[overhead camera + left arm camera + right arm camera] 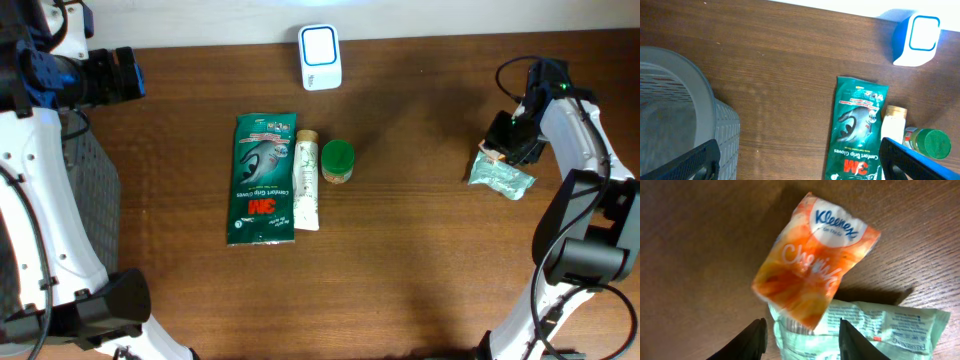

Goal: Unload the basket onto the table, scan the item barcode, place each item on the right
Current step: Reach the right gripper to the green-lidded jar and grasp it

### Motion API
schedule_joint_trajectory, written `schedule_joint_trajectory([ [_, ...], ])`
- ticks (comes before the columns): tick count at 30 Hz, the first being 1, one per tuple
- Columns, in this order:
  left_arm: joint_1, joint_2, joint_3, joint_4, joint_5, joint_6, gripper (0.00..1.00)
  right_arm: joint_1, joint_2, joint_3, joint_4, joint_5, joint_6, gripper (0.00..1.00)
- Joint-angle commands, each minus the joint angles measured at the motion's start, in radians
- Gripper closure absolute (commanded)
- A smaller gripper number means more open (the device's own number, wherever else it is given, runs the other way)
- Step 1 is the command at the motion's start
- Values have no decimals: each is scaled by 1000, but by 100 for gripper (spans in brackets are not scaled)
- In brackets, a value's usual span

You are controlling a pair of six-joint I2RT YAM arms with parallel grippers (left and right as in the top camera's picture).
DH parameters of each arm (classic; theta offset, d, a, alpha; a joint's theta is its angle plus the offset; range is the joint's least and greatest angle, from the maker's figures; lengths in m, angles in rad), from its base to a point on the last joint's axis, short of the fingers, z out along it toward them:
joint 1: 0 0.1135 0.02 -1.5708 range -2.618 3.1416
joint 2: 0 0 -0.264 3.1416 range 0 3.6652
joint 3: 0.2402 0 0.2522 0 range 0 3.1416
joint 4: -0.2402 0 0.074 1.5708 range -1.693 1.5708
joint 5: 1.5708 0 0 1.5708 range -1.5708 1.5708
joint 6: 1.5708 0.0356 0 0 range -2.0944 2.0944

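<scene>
— Tissues (810,265), is that the thing to scan? Where are they?

— I think so. The orange pack lies on the counter (420,250) at the right side, partly on top of a green pack (875,330).

— Does the right hand (802,321) have them?

— No. Its fingers stand about half open, just next to the pack, with nothing pinched between them.

— And the left hand (799,145)?

— Wide open and empty, up by the basket (685,100).

— Where is the scanner (320,57)?

— At the back edge, in the middle, well apart from the tissues. Nothing is in front of it.

— So is the job done?

— I can't tell if the tissues got scanned. My guess is this pack is finished or not begun. The gloves (264,178), the tube (307,180) and the jar (337,162) lie in the middle, untouched, so those look left to do.
</scene>
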Motion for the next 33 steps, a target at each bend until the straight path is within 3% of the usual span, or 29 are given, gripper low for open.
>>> schedule_joint_trajectory([
  [1, -1, 0, 5, 2, 10, 8, 1, 6, -5, 74, -62, -144, -128, 52],
  [5, -1, 0, 5, 2, 10, 8, 1, 105, -5, 238, -249, -175, -302, 37],
  [10, -1, 0, 5, 2, 10, 8, 1, 312, -5, 339, -340, -43, -323, 29],
  [13, -1, 0, 5, 2, 10, 8, 1, 462, -4, 339, -301, -17, -323, 2],
  [23, -1, 0, 5, 2, 10, 8, 1, 655, 26, 335, -161, -54, -209, 1],
  [27, -1, 0, 5, 2, 10, 8, 1, 689, 63, 334, -165, -63, -174, 7],
  [33, -1, 0, 5, 2, 10, 8, 1, 701, 95, 332, -163, -37, 94, 12],
])
